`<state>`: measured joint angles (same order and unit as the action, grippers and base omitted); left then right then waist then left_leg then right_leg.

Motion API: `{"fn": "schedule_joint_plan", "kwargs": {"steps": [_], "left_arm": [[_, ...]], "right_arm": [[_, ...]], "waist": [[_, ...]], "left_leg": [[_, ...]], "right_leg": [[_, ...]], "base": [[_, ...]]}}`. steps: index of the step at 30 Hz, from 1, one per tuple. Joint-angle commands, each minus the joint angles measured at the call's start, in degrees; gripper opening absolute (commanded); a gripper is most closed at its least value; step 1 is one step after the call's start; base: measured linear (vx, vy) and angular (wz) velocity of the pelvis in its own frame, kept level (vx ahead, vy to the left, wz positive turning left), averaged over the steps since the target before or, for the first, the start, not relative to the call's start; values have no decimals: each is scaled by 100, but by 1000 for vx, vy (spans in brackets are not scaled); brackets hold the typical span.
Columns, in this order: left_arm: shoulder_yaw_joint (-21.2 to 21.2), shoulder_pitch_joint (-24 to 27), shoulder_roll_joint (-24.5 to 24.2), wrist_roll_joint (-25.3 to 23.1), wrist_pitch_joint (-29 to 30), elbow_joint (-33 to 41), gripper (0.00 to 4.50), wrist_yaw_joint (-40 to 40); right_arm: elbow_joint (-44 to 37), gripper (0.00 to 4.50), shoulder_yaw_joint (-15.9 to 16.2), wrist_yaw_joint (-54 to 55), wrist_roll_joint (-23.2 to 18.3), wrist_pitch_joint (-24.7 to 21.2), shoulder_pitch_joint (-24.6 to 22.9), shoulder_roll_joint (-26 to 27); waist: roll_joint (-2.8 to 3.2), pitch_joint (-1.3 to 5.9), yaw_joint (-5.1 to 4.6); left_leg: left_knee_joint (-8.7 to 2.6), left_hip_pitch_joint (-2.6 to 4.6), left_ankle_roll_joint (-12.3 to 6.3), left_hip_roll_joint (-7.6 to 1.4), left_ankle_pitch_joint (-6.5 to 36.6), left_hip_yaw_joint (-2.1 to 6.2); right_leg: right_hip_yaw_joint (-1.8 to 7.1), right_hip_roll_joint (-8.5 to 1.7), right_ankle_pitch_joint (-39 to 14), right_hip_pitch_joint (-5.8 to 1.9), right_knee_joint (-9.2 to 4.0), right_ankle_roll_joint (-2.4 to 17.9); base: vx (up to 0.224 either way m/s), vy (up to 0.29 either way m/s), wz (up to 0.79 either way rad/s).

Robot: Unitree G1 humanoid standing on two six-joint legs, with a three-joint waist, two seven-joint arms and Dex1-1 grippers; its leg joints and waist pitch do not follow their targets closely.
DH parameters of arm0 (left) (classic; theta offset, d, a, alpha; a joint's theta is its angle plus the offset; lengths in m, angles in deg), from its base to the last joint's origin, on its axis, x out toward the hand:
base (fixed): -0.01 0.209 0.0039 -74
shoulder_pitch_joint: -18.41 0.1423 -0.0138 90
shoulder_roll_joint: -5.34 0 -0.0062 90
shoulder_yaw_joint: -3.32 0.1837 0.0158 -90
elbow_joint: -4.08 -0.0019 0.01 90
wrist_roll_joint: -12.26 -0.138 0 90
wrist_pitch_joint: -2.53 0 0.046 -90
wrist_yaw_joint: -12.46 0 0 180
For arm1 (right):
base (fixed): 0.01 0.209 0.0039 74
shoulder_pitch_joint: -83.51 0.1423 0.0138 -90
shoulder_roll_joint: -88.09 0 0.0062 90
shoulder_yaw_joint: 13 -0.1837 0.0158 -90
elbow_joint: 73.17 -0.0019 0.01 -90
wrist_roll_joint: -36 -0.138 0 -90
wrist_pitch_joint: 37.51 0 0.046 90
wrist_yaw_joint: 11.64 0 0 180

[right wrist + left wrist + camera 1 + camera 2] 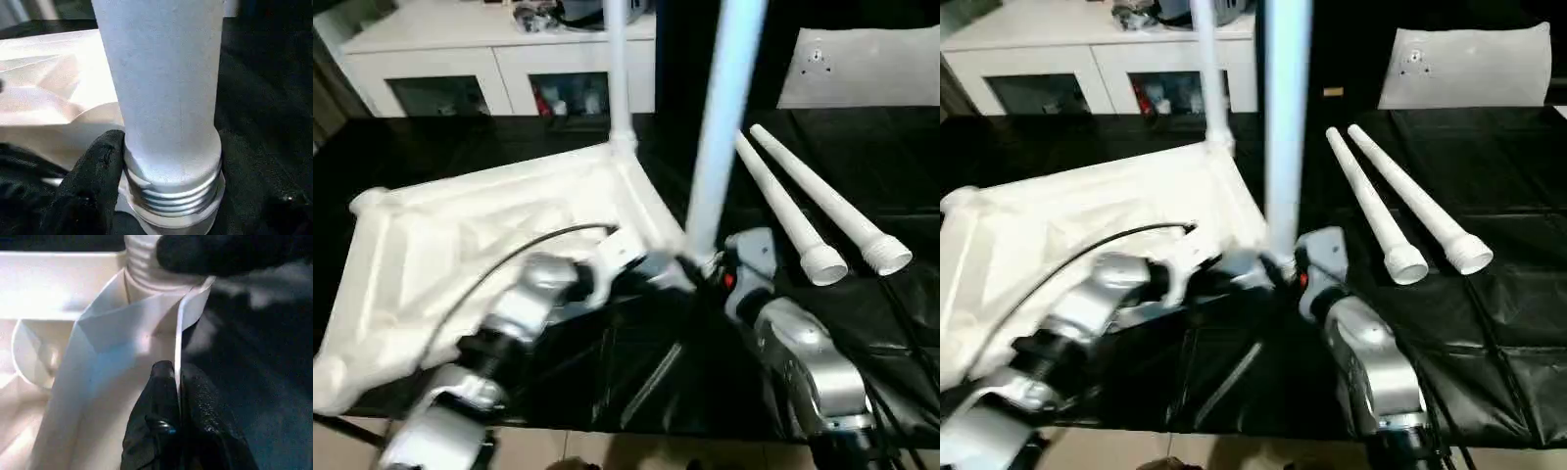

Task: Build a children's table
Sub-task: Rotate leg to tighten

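Observation:
The white tabletop point(460, 255) lies upside down on the black table, ribbed underside up. One leg point(618, 69) stands upright in its far corner socket. A second leg point(724, 117) stands upright at the near corner socket point(195, 308), with several threads point(171, 196) showing above the socket rim. My right gripper point(715, 266) is shut on this leg just above the threads, a black finger point(93, 176) on each side of it. My left gripper point(177, 377) is shut on the tabletop's thin rim beside that socket. Two more legs point(783, 211) point(827, 201) lie loose on the right.
A white cabinet with glass doors point(499, 59) stands behind the table. A flat white board point(862, 69) leans at the back right. The black cover point(862, 323) runs to the table's near edge, where the floor shows below.

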<state>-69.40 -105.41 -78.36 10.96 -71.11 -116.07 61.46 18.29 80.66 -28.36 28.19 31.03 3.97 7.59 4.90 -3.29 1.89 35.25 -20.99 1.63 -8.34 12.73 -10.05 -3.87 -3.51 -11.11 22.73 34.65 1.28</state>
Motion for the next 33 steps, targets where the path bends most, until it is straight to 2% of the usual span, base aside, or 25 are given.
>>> {"fn": "schedule_joint_plan", "kwargs": {"steps": [1, 2, 4, 6, 8, 9, 10, 11, 12, 13, 14, 15, 16, 17, 18, 21, 22, 23, 24, 25, 29, 32, 33], "left_arm": [[-662, -255, 126, 116, 24, 23, 0, -1215], [-653, -256, 170, 94, 50, 45, 0, -1233], [-535, -203, 177, -14, 112, 177, 0, -1105], [-446, -164, 99, -75, 59, 222, 0, -984], [-383, -143, 22, -106, -18, 230, 0, -874], [-359, -135, -14, -113, -52, 230, 0, -818], [-298, -111, -113, -118, -106, 235, 0, -641], [-220, -61, -296, -129, -169, 240, 0, -373], [-209, -55, -320, -132, -182, 240, 0, -339], [-164, -30, -416, -155, -209, 240, 0, -228], [-112, -2, -529, -190, -268, 232, 0, -107], [-84, 13, -584, -207, -317, 229, 0, -40], [-29, 65, -737, -225, -392, 240, 0, 175], [-15, 87, -797, -225, -413, 248, 0, 261], [44, 133, -933, -233, -599, 263, 0, 490], [148, 178, -1138, -235, -885, 238, 0, 813], [273, 180, -1330, -285, -1155, 152, 0, 1095], [320, 178, -1398, -304, -1238, 119, 0, 1197], [410, 178, -1522, -295, -1508, 66, 0, 1491], [410, 178, -1522, -295, -1508, 66, 0, 1491], [511, 155, -1673, -160, -1948, 4, 0, 2127], [584, 96, -1740, -92, -2114, -5, 0, 2503], [685, 29, -1752, -87, -2295, -30, 0, 2759]], "right_arm": [[185, 266, 577, -91, -33, -325, -161, 345], [211, 266, 597, -30, 55, -304, -135, 366], [195, 322, 415, 85, 23, -213, -137, 442], [131, 322, 360, 36, 13, -138, -182, 396], [74, 347, 361, -25, 32, -62, -227, 321], [47, 356, 353, -48, 31, -24, -250, 288], [-18, 364, 352, -111, 51, 102, -307, 178], [-187, 372, 311, -290, -2, 234, -429, 3], [-211, 383, 307, -318, -10, 245, -446, -20], [-303, 392, 288, -417, -19, 303, -508, -92], [-420, 400, 282, -564, -52, 354, -588, -189], [-471, 407, 287, -626, -56, 365, -625, -242], [-599, 417, 278, -775, -53, 441, -737, -392], [-647, 425, 269, -834, -61, 477, -783, -448], [-723, 431, 243, -940, -75, 536, -866, -560], [-865, 447, 177, -1184, -176, 543, -990, -732], [-1013, 447, 135, -1475, -347, 536, -1063, -889], [-1067, 447, 127, -1587, -418, 540, -1084, -945], [-1167, 447, 123, -1805, -537, 528, -1104, -1069], [-1167, 447, 123, -1805, -537, 528, -1104, -1069], [-1282, 447, 218, -2279, -708, 422, -1094, -1398], [-1274, 447, 365, -2741, -739, 471, -997, -1703], [-1175, 447, 484, -3089, -735, 464, -805, -1899]], "waist": [[-119, 248, -19], [-121, 254, -25], [-109, 280, -19], [-101, 296, -5], [-110, 308, -5], [-108, 309, -23], [-113, 340, -37], [-122, 365, -36], [-116, 364, -36], [-91, 369, -36], [-117, 373, -44], [-117, 373, -44], [-100, 376, -19], [-104, 373, -30], [-81, 364, -25], [-90, 338, -11], [-114, 340, 16], [-99, 330, 23], [-92, 319, 26], [-102, 324, 37], [-103, 301, 65], [-110, 323, 114], [-155, 353, 131]], "left_leg": [[-507, -7, -325, -431, 975, 240], [-508, -12, -343, -436, 943, 237], [-497, -10, -401, -439, 799, 230], [-487, -18, -490, -443, 596, 223], [-473, -37, -569, -439, 505, 222], [-470, -79, -628, -422, 427, 232], [-446, -75, -675, -422, 292, 228], [-418, -81, -770, -418, 59, 222], [-412, -84, -842, -420, -19, 222], [-398, -75, -950, -434, -149, 221], [-389, -78, -1044, -446, -234, 224], [-389, -78, -1044, -446, -234, 224], [-377, -71, -1160, -476, -292, 229], [-373, -79, -1186, -476, -298, 225], [-377, -63, -1196, -486, -231, 224], [-408, -50, -1054, -496, 89, 214], [-416, -39, -1013, -499, 202, 217], [-436, -23, -935, -518, 278, 209], [-444, -18, -902, -518, 345, 210], [-447, -16, -844, -520, 400, 215], [-489, 46, -605, -529, 705, 203], [-474, 39, -554, -520, 593, 198], [-462, 42, -586, -524, 498, 192]], "right_leg": [[339, -561, -2061, -240, -562, 880], [340, -569, -1982, -245, -559, 890], [348, -581, -1759, -268, -552, 914], [342, -577, -1399, -275, -525, 969], [337, -582, -1178, -305, -494, 1003], [316, -581, -1061, -338, -483, 1026], [316, -585, -818, -343, -470, 1075], [314, -574, -426, -346, -421, 1142], [312, -572, -277, -338, -413, 1168], [302, -559, -31, -321, -380, 1236], [295, -555, 122, -324, -356, 1277], [295, -555, 122, -324, -356, 1277], [293, -572, 213, -315, -332, 1291], [291, -572, 231, -313, -323, 1304], [281, -574, 129, -297, -346, 1325], [289, -575, -342, -298, -390, 1298], [293, -579, -521, -300, -410, 1274], [303, -578, -634, -284, -413, 1259], [302, -576, -706, -278, -426, 1255], [314, -584, -746, -298, -426, 1213], [333, -591, -1011, -291, -454, 1247], [339, -602, -803, -312, -426, 1306], [340, -601, -653, -329, -400, 1329]], "base": [[0, 0, 0], [0, 0, 0], [0, 0, 0], [0, 0, 0], [0, 0, 0], [0, 0, 0], [0, 0, 0], [0, 0, 0], [0, 0, 0], [0, 0, 0], [0, 0, 0], [0, 0, 0], [0, 0, 0], [0, 0, 0], [0, 0, 0], [0, 0, 0], [0, 0, 0], [0, 0, 0], [0, 0, 0], [0, 0, 0], [0, 0, 0], [0, 0, 0], [0, 0, 0]]}}
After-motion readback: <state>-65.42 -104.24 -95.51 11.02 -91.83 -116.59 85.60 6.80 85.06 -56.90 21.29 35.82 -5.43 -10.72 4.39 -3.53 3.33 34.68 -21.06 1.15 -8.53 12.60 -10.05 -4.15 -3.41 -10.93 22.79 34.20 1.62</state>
